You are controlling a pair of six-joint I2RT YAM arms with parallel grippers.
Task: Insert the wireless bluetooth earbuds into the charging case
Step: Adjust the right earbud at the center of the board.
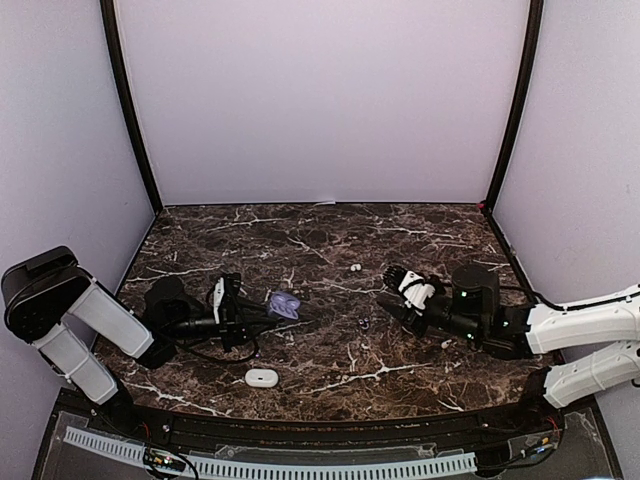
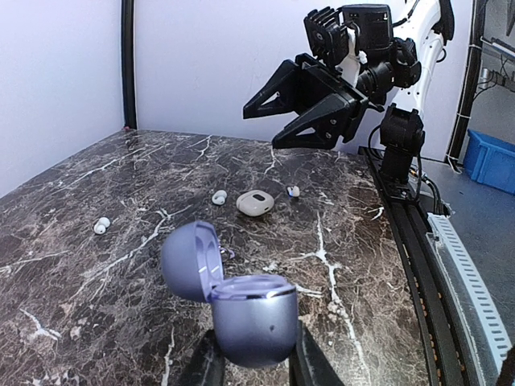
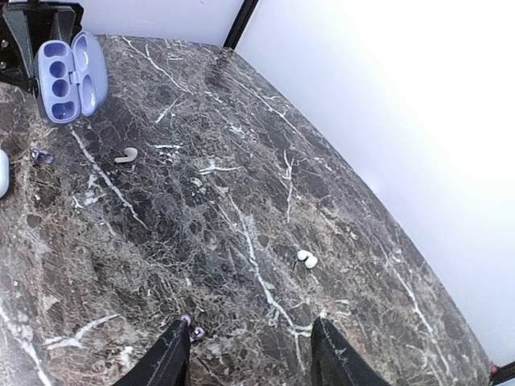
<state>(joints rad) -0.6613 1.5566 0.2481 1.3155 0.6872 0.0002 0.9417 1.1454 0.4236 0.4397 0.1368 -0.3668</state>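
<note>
Your left gripper [image 2: 256, 354] is closed on the lavender charging case [image 2: 245, 318]. The left fingers [image 2: 208, 366] pinch its lower half from both sides, well above the left part of the dark marble bench [image 1: 330, 230]. The case does not touch the surface. Its lid [image 2: 189, 261] is swung open, and in your right wrist view the two wells show as open hollows facing that camera. Your right gripper [image 3: 251, 342] is over the right part of the bench, well apart from the case, and its fingers [image 3: 167, 358] are spread with only bare marble between them. The earbuds all lie loose on the bench. A lavender earbud [image 3: 194, 330] lies on the bench well below the right fingertips. A white earbud [image 3: 306, 259] lies farther out, toward the back wall [image 1: 320, 100]. A stemmed white earbud [image 3: 125, 155] rests between the two arms, nearer the case. A second lavender earbud [image 3: 42, 157] lies near it, closer to the front edge. From your left wrist view, two more small white earbuds [image 2: 219, 196] [image 2: 293, 191] lie on the marble under the raised right arm. A closed white charging case [image 1: 262, 377] sits by itself near the front edge, in front of your left arm [image 1: 95, 320].
</note>
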